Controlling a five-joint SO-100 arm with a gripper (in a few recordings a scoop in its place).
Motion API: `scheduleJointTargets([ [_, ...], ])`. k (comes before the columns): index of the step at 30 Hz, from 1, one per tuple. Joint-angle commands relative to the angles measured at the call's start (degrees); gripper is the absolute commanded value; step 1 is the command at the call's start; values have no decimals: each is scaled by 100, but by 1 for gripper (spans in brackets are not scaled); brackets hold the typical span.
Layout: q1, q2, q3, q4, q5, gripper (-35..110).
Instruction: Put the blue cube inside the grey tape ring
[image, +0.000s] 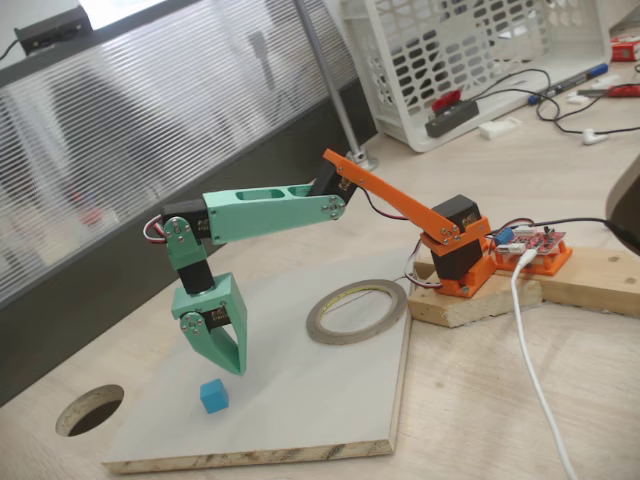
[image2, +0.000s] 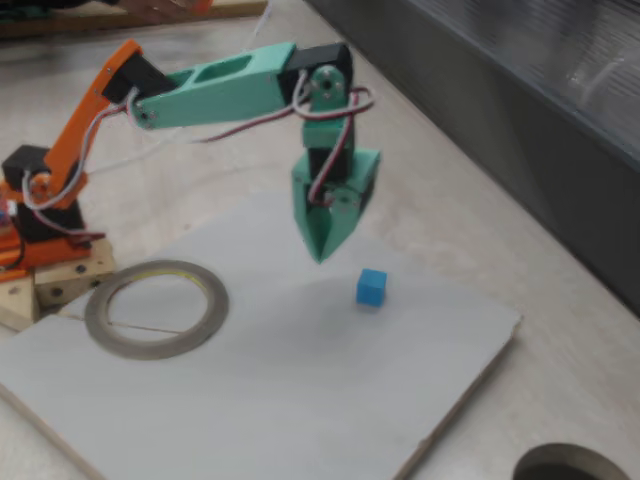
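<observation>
Hovering seemingly closed, claw (image2: 321, 252) nears matte blue cube (image2: 371, 287).

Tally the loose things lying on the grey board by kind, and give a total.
Blue cube: 1
Grey tape ring: 1
Total: 2

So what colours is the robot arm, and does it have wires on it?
The arm is two colours. The part nearest the base is orange; the long hollow bar and the pointy gripper are mint green. Black motor blocks sit at the joints, thin red, white and dark wires loop between them, and a white cable leads away.
</observation>
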Motion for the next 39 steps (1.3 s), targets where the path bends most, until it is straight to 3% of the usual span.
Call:
scheduleJointTargets([
  [1, 9, 105, -88, 44, 62, -1],
  [28, 0, 114, -158, 53, 97, 0],
  [32, 0, 123, -167, 0, 105, 19],
  [39, 9, 105, -123, 70, 105, 79],
])
